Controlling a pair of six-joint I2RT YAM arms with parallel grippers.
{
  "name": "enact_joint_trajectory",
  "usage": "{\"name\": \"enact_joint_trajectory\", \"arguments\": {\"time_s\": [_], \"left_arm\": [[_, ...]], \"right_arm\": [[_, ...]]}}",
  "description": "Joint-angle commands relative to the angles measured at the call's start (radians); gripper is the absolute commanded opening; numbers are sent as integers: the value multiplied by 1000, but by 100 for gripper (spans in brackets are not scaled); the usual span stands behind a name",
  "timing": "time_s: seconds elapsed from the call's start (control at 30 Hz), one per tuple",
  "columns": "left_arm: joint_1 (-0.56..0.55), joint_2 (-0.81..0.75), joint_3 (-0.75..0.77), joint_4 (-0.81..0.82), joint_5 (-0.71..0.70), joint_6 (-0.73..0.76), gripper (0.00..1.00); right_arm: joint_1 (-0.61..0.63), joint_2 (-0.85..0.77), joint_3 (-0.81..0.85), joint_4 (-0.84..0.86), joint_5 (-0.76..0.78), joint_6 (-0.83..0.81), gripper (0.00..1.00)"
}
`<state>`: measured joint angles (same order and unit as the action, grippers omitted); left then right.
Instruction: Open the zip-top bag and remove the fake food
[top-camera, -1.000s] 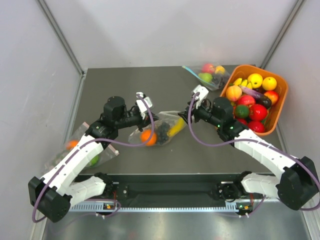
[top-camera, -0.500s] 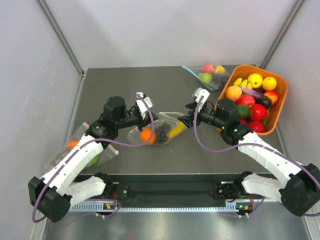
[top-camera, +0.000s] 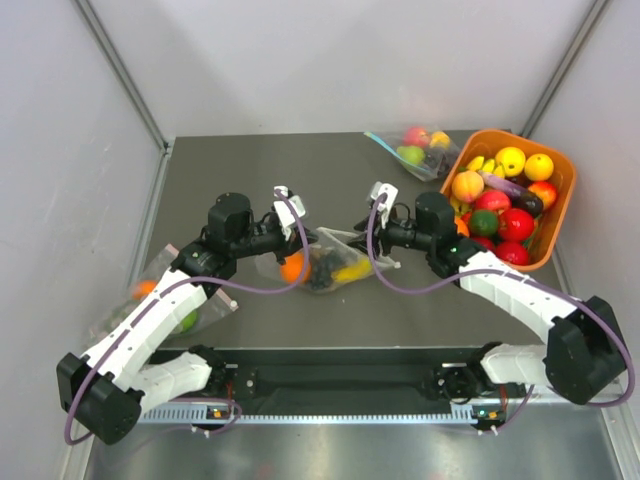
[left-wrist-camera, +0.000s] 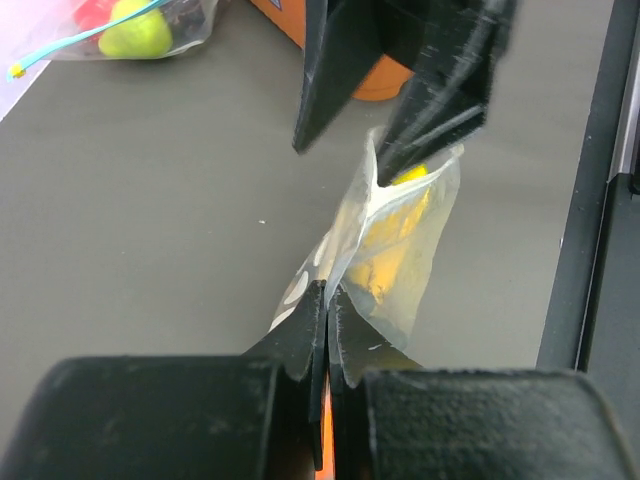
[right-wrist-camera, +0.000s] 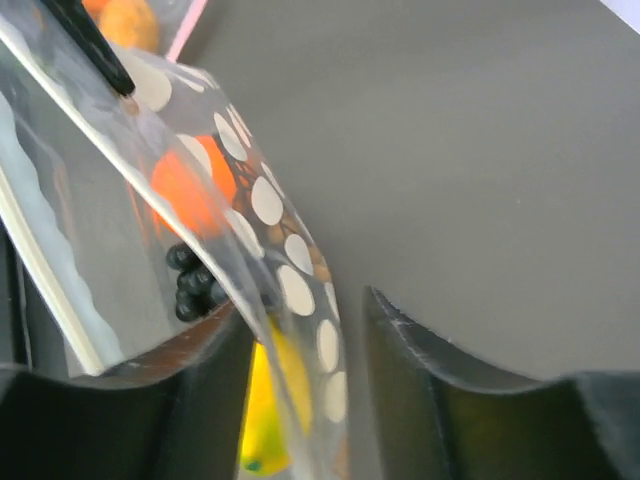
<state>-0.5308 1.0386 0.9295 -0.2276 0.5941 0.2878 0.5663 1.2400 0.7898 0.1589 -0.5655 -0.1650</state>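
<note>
The zip-top bag (top-camera: 335, 245), clear with white polka dots, is held up off the table between my two grippers. Inside it are an orange ball (top-camera: 292, 268), a dark bunch of berries (top-camera: 322, 273) and a yellow banana (top-camera: 351, 270). My left gripper (top-camera: 284, 233) is shut on the bag's left edge, and the film is pinched between its tips (left-wrist-camera: 328, 302). My right gripper (top-camera: 371, 242) is open, with the dotted bag wall (right-wrist-camera: 300, 290) between its fingers (right-wrist-camera: 430, 370). The ball (right-wrist-camera: 190, 190), berries (right-wrist-camera: 192, 285) and banana (right-wrist-camera: 265, 410) show through the film.
An orange basket (top-camera: 500, 135) full of toy fruit stands at the right, close behind my right arm. A clear bag with a blue zip strip (top-camera: 412, 150) lies at the back. Another bag of fruit with a pink edge (top-camera: 160, 300) lies at the left under my left arm.
My right gripper has moved left to the bag's right end and now straddles the bag wall. The bag's right end now spreads further right, past my right gripper's fingers. My left gripper has barely moved.
</note>
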Motion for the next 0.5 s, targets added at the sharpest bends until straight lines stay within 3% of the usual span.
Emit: {"name": "enact_joint_trajectory", "arguments": {"time_s": [0.0, 0.1, 0.13, 0.2, 0.27, 0.37, 0.47], "left_arm": [[2, 0, 40, 24, 32, 21, 0], [2, 11, 35, 46, -14, 2, 0], [2, 14, 32, 60, -93, -9, 3], [2, 20, 25, 114, -196, -56, 11], [2, 29, 26, 154, -333, -90, 27], [2, 44, 31, 189, -417, -114, 38], [2, 107, 81, 198, -462, -140, 40]], "right_arm": [[-9, 21, 77, 65, -82, -22, 44], [-9, 19, 77, 62, -123, 7, 10], [-8, 10, 74, 64, -114, 36, 0], [-8, -10, 66, 53, -109, 51, 0], [-2, -43, 72, 45, -77, 104, 0], [15, -88, 98, -15, -37, 139, 0], [44, -114, 170, -91, 10, 159, 0]]}}
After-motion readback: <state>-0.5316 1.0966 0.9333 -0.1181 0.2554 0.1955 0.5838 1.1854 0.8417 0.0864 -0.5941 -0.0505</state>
